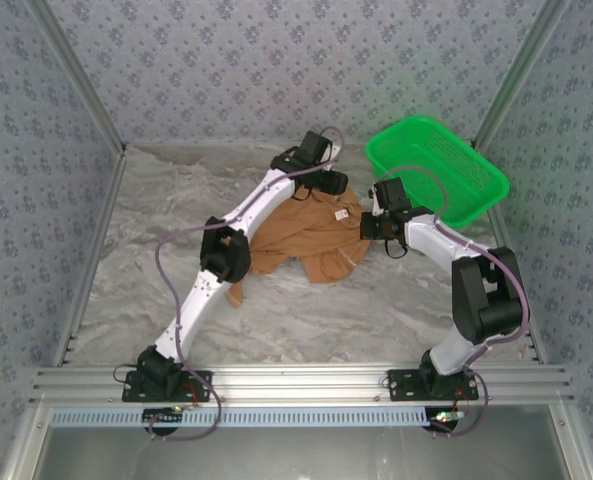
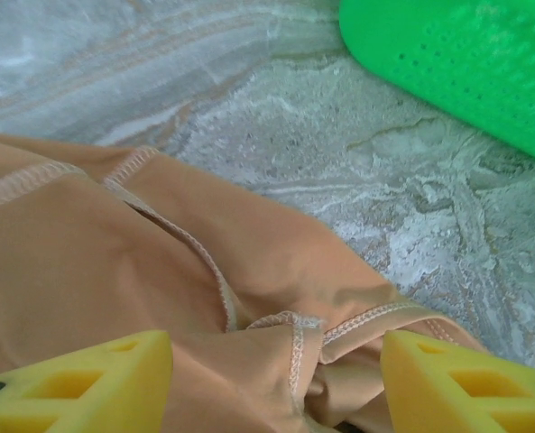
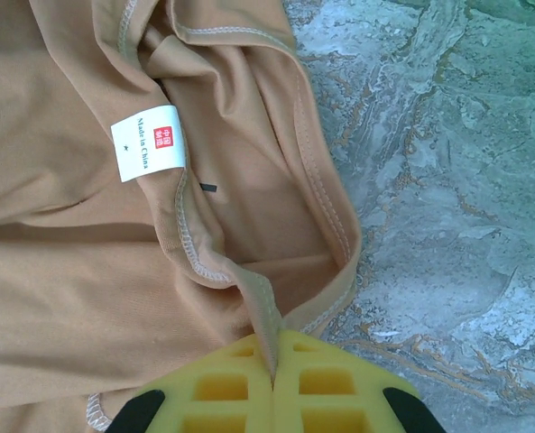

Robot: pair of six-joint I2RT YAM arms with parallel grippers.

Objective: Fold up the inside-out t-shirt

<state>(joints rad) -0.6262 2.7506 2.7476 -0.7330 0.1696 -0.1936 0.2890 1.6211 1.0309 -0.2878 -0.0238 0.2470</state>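
The inside-out t-shirt (image 1: 306, 240) lies crumpled in the middle of the marble table, orange-tan with its seams showing. My left gripper (image 1: 328, 182) hovers over its far edge, open, its yellow fingers (image 2: 96, 383) standing wide on either side of a seamed fold of the t-shirt (image 2: 294, 334) without closing on it. At the shirt's right edge my right gripper (image 1: 374, 228) is shut on the t-shirt's neck rim (image 3: 267, 311), pinched between the yellow pads (image 3: 330, 383). A white neck label (image 3: 148, 142) lies just inside the collar.
A green plastic mesh basket (image 1: 436, 170) stands at the back right, close behind the right gripper, and its wall (image 2: 465, 63) lies just beyond the left gripper. Patterned walls enclose the table. Bare marble (image 1: 306, 320) stretches in front of the shirt.
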